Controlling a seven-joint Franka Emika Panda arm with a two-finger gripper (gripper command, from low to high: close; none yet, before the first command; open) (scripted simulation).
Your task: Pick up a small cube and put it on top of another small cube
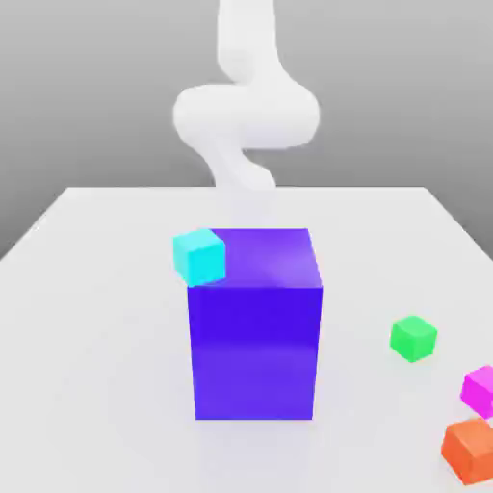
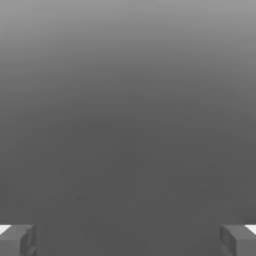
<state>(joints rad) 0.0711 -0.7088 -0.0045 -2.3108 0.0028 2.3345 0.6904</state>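
A small cyan cube [image 1: 199, 256] sits at the upper corner of a large blue block [image 1: 255, 347], on the exterior view's left. It juts past the block's edge, and I cannot tell whether it rests on the block or lies beside it. On the exterior view's right, three small cubes lie on the table: green [image 1: 413, 338], magenta [image 1: 479, 390] and orange [image 1: 471, 449]. In the hand view my gripper [image 2: 128, 241] is open, its two grey fingertips [image 2: 17, 240] far apart with nothing between them, facing plain grey background. My white arm [image 1: 246, 111] rises behind the blue block.
The white table [image 1: 87, 366] spreads around the block, with bare surface on the exterior view's left and in front. The tall blue block stands in the middle between the arm and the near edge.
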